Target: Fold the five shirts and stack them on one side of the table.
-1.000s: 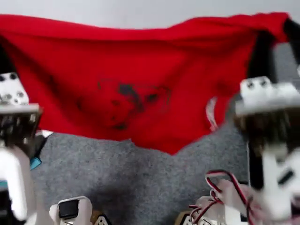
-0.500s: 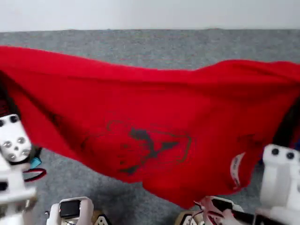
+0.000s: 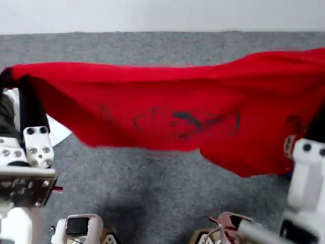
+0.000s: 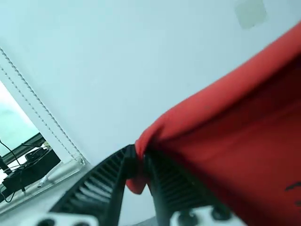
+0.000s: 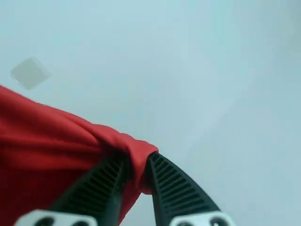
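– What has been shifted since half a second ago?
– The red shirt (image 3: 172, 117) has been swung away from the arm bases. Its lower edge is now seen farther up the high view, so more of the grey table (image 3: 152, 198) is uncovered.
– How is it held?
– One corner is pinched tight in the left gripper (image 4: 138, 169) and another in the right gripper (image 5: 136, 176). The shirt is kept stretched between them, raised over the table, probably so that it can be laid flat for folding.
– And the surroundings?
– The table is covered in a grey, felt-like material. A plain white wall (image 3: 152, 15) is seen behind it, and a window blind (image 4: 33, 103) is caught by the left wrist view.
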`<control>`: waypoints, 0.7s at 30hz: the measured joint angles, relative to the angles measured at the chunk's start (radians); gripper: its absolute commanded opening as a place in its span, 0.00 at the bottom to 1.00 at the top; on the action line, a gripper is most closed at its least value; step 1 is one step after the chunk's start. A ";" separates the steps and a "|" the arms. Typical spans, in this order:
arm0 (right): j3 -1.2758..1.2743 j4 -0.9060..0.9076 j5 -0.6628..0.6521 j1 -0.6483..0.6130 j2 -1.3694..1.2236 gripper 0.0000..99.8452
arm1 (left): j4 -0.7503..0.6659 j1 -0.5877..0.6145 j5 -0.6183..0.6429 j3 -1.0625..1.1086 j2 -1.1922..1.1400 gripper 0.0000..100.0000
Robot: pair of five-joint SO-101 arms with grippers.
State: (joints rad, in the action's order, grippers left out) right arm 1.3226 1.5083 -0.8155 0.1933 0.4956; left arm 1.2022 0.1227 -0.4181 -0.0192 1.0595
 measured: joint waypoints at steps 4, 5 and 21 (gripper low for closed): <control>0.002 0.006 -0.041 0.000 0.021 0.01 | 0.009 0.000 0.000 -0.021 0.000 0.01; 0.002 0.014 -0.051 0.000 0.021 0.01 | 0.009 0.000 0.000 -0.021 0.000 0.01; -0.299 0.087 -0.103 0.000 0.031 0.01 | 0.061 -0.091 0.000 0.160 0.002 0.01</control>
State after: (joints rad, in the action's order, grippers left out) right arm 1.0234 1.5957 -0.9183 0.1933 0.5263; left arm 1.2635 0.0322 -0.4181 0.1404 1.0610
